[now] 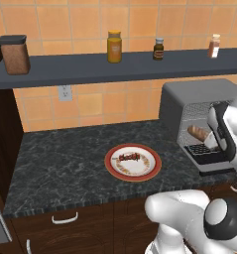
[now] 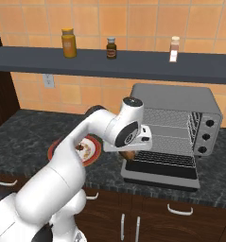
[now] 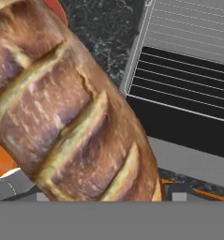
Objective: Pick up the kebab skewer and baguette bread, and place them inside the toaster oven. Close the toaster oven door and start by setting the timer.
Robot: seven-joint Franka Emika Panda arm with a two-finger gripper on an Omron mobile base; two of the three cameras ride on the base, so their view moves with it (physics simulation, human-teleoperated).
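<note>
The robot's gripper (image 2: 129, 152) hangs just in front of the open toaster oven (image 2: 176, 127), holding the baguette bread (image 3: 71, 112) between its jaws, which stand wide around the thick loaf. From the hand camera the scored brown crust runs diagonally, very close to the lens. From the left base camera, the loaf's free end (image 1: 198, 133) pokes out toward the oven's mouth, above the lowered toaster oven door (image 1: 209, 158). The door lies flat, its dark glass facing up, with wire racks visible inside the grey box.

To the left of the oven, on the dark speckled counter (image 1: 65, 163), sits a red-rimmed plate (image 1: 133, 162). The kebab skewer (image 1: 129, 158) lies across its middle, well apart from the gripper.

On the shelf (image 1: 90, 67) above stand 1 brown canister (image 1: 14, 54) at far left and 3 small jars: orange (image 1: 114, 46), dark (image 1: 158, 49) and pale (image 1: 214, 46).
</note>
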